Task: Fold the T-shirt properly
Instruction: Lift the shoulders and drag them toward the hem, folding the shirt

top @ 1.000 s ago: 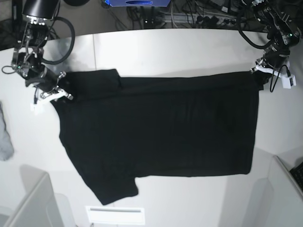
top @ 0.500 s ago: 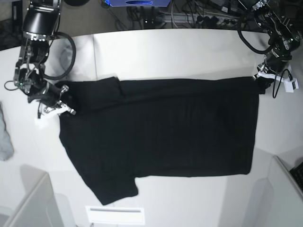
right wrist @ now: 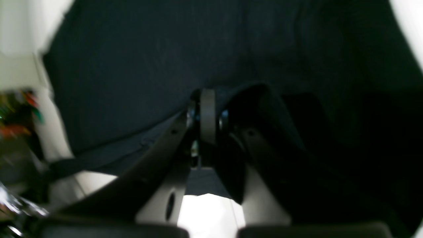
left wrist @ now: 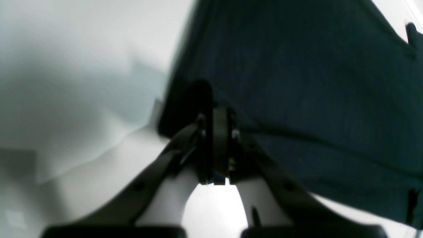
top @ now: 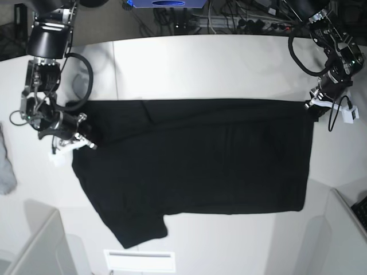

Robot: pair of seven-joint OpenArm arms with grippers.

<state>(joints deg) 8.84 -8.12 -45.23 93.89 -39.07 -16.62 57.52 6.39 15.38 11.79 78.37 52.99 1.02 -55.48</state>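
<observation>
The black T-shirt (top: 195, 160) lies spread across the white table, plain side up, one sleeve (top: 137, 229) pointing toward the front. My left gripper (top: 314, 106) is shut on the shirt's far right corner; in the left wrist view (left wrist: 216, 132) the jaws pinch the dark hem (left wrist: 297, 99). At the shirt's left edge, near the shoulder, my right gripper (top: 80, 140) is also shut on cloth. In the right wrist view (right wrist: 206, 115) black fabric (right wrist: 148, 66) fills the frame around the closed jaws.
A small grey cloth (top: 6, 166) lies at the table's left edge. A white label or strip (top: 139, 260) sits near the front edge. Grey panels rise at the front left (top: 34, 246) and front right (top: 344, 229). Cables (top: 241, 17) run behind the table.
Both grippers have pulled the shirt's far edge toward the front. The right gripper came nearer and slightly right; the left gripper moved nearer too. The far edge now lies lower on the table.
</observation>
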